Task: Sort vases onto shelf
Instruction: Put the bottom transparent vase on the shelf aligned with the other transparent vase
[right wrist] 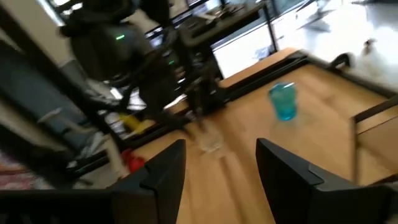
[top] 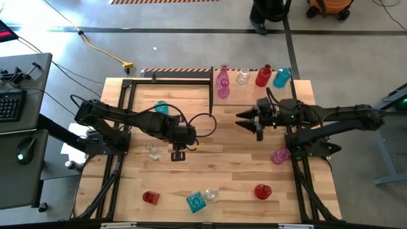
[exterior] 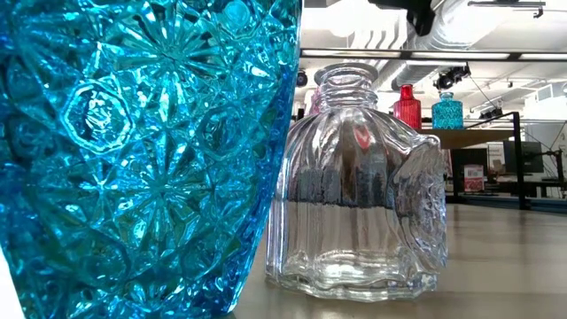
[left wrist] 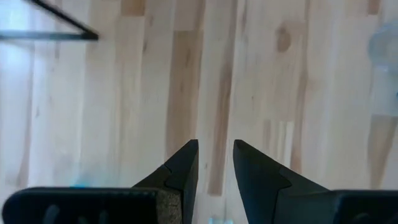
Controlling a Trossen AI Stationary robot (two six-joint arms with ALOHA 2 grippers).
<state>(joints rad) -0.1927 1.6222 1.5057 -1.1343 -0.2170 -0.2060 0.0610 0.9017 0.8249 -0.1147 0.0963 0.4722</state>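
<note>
Vases: five on shelf, seven on table.

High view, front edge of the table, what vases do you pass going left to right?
Red vase → teal vase → clear vase → second red vase.

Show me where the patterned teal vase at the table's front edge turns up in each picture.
High view: the teal vase stands low in the picture, near the middle, at the front edge.
Low view: it fills the left half, very close.
Left wrist view: not in it.
Right wrist view: not in it; another teal vase shows there.
Shared landmark: the clear vase beside it.
</note>
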